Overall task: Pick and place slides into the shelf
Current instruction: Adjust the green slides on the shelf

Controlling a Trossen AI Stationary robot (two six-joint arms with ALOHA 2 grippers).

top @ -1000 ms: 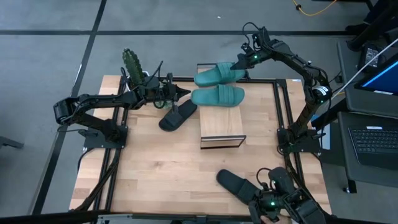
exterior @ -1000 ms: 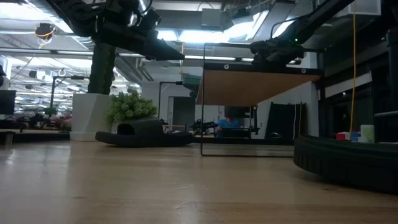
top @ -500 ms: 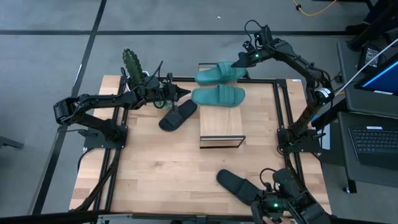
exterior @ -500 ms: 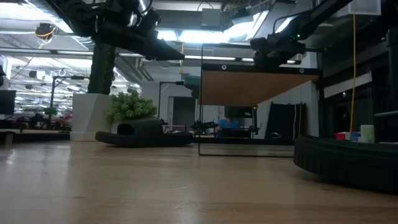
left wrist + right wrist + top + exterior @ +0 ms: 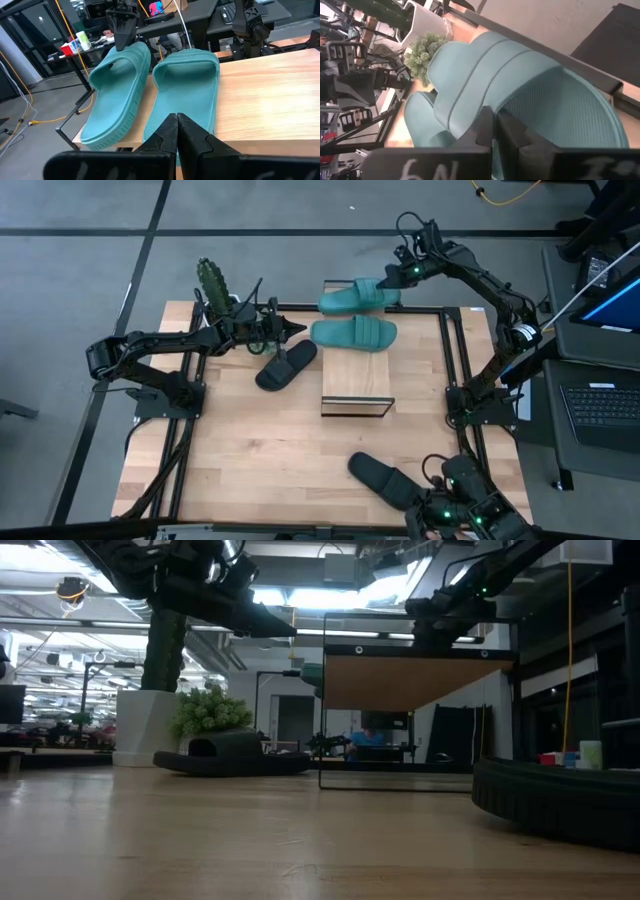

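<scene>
Right gripper (image 5: 397, 275) is at the table's far edge, jaws clamped on the strap end of a teal slide (image 5: 352, 295); the right wrist view shows both fingers pressed together over the ribbed strap (image 5: 485, 75). That slide lies across the far end of the shelf (image 5: 356, 380), partly overhanging the table frame. Second teal slide (image 5: 354, 333) lies flat on the shelf top just beside the first, parallel to it — the two appear side by side in the left wrist view (image 5: 186, 97), whether touching cannot be determined. Left gripper (image 5: 292, 329) sits left of the shelf, level with the teal pair, jaws closed together on nothing, fingertips pointing at the shelf. One black slide (image 5: 286, 365) rests on the table just below that gripper, near the shelf's left side. Second black slide (image 5: 385, 477) lies near the table's front edge — well apart from the shelf. A potted plant (image 5: 213, 283) stands at the far left corner.
</scene>
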